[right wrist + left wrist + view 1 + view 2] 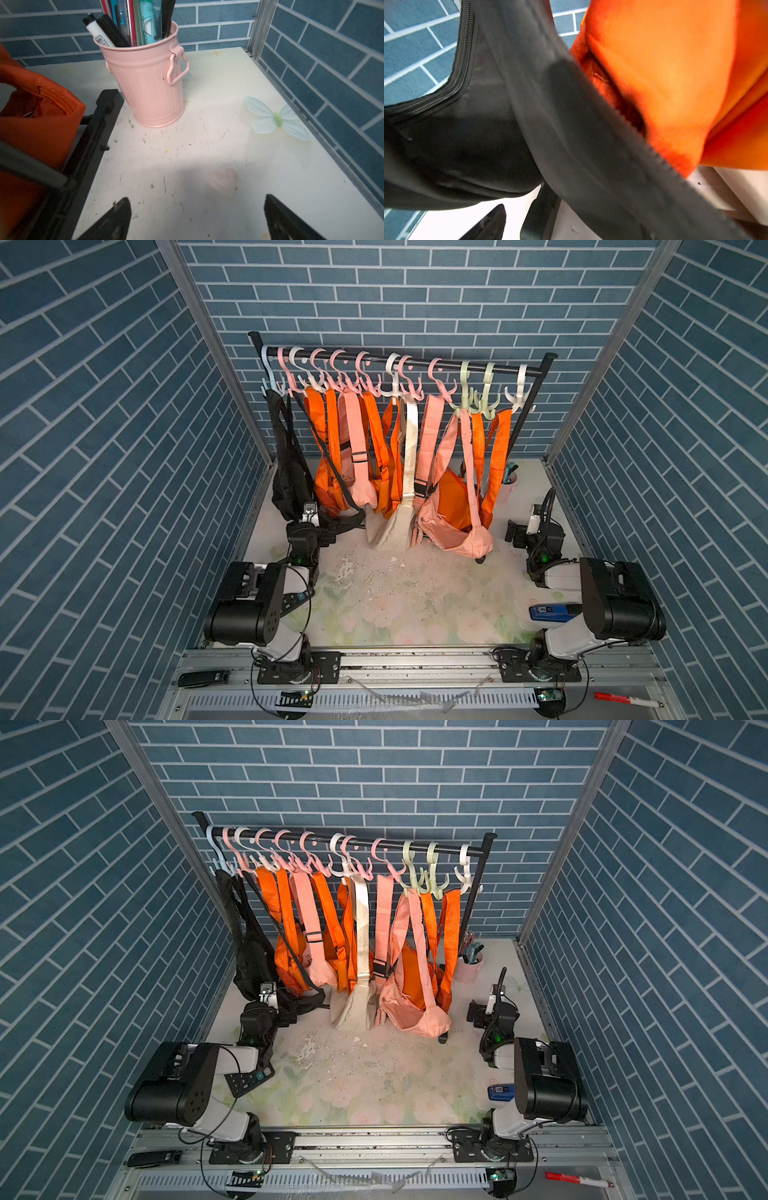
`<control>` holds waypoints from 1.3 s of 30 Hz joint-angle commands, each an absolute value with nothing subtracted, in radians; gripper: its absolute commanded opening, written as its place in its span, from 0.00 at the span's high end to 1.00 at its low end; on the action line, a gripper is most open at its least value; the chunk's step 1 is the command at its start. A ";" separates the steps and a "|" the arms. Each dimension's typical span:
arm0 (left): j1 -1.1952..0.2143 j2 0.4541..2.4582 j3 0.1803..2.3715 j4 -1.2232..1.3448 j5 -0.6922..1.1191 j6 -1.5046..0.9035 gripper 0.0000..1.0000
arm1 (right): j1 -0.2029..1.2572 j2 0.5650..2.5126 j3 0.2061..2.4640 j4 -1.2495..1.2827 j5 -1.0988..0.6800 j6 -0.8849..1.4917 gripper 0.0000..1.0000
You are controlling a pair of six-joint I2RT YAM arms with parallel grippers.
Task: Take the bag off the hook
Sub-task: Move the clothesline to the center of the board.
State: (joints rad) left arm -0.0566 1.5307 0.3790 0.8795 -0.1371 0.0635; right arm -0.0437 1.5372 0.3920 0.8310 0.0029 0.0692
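- Though boxed in by blue brick-print walls (pixel 104 448) on three sides: white tabletop (pixel 415 605), faded floral print, flaked and speckled mid-field; aluminium rail (pixel 415 659) along the front edge.
- Black garment rack (pixel 399 359) across the back, with pink, white and green multi-prong hooks (pixel 337 360); orange bags (pixel 328 472), pink bags (pixel 457 535) and cream bag (pixel 395 526) bunched along it.
- Task item: black sling bag (pixel 291 481), on the pale-blue hook (pixel 268 369) at the rack's left end, body low, right at the left gripper (pixel 308 510).
- Left gripper: jaws apart; one finger (pixel 492 220) in the left wrist view, other hidden by a black strap (pixel 591 145) close to the lens; strap between them or in front: cannot tell.
- Right gripper (pixel 196 216): jaws apart, empty, over bare table beside the rack's black foot (pixel 93 135).
- Writing: barcode label on a white marker (pixel 100 38) in the pink pail (pixel 149 83), digits unreadable; printed scale on a teal ruler (pixel 148 20); label on a blue device (pixel 548 612), illegible.
- Wrist-only: bag zipper (pixel 465 52), orange bag (pixel 664 72) against the strap, butterfly decal (pixel 277 120), pink heart (pixel 223 180).
- Pink pail (pixel 469 965) clear in a top view; pink pail (pixel 510 488) mostly behind an orange strap (pixel 496 456) in a top view.
- Top-only: keypad remote (pixel 247 1079) under the left forearm, red marker (pixel 623 699) on the front frame.
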 commanded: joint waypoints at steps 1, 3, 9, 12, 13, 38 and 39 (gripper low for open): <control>-0.052 1.531 0.384 0.871 -0.134 0.067 0.01 | -0.042 1.535 0.408 0.827 -0.007 0.031 0.01; -0.052 1.531 0.384 0.871 -0.134 0.067 0.01 | -0.041 1.536 0.409 0.826 -0.008 0.032 0.01; -0.052 1.529 0.385 0.873 -0.133 0.067 0.01 | -0.047 1.537 0.410 0.823 -0.014 0.040 0.01; -0.052 1.529 0.384 0.872 -0.133 0.067 0.01 | -0.054 1.537 0.414 0.821 -0.023 0.044 0.01; -0.052 1.529 0.385 0.873 -0.134 0.067 0.01 | -0.054 1.538 0.413 0.820 -0.025 0.044 0.01; -0.051 1.392 0.362 0.804 -0.128 0.068 0.01 | -0.044 1.358 0.429 0.629 0.072 0.079 0.04; -0.051 1.357 0.363 0.773 -0.135 0.066 0.01 | -0.044 1.340 0.425 0.617 0.078 0.087 0.04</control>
State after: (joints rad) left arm -0.0528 1.4227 0.3714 0.8249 -0.1337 0.0639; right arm -0.0502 1.3907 0.4030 0.6949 0.0395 0.0738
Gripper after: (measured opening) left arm 0.994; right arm 0.965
